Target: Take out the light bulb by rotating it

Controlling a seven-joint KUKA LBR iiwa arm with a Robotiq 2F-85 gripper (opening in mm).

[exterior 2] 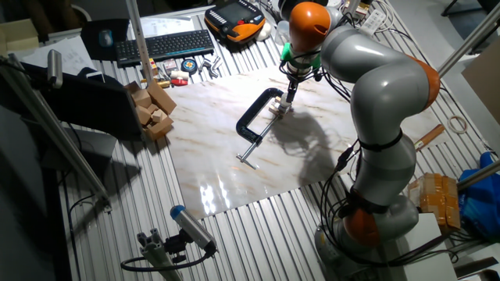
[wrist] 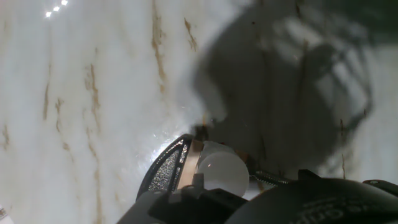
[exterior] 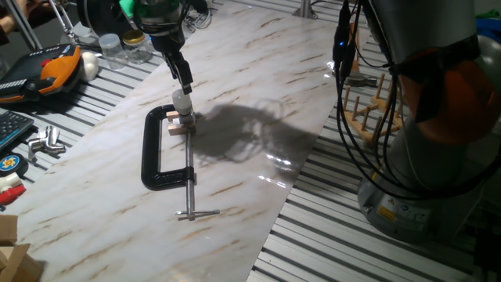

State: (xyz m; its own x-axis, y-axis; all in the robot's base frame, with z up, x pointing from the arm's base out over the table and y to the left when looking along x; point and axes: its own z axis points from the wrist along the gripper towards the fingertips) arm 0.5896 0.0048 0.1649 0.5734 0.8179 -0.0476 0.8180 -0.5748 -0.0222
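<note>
upper middle of one fixed view: the light bulb (exterior: 182, 100) sits in the wooden block (exterior: 179, 124) pinched by the black c-clamp (exterior: 160, 153). the gripper (exterior: 184, 83) hangs right over it; its jaws do not grip it. unscrewing and lifting out apparently remain.

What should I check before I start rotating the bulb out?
1. Gripper directly over the light bulb: ok.
2. Fingers closed on the bulb: no, they are open.
3. Wooden block held in the C-clamp: ok.
4. Clamp lying flat on the marble board: ok.
5. Bulb upright in the block: ok.
6. Cables away from the wrist: no, they loop around it.
</note>
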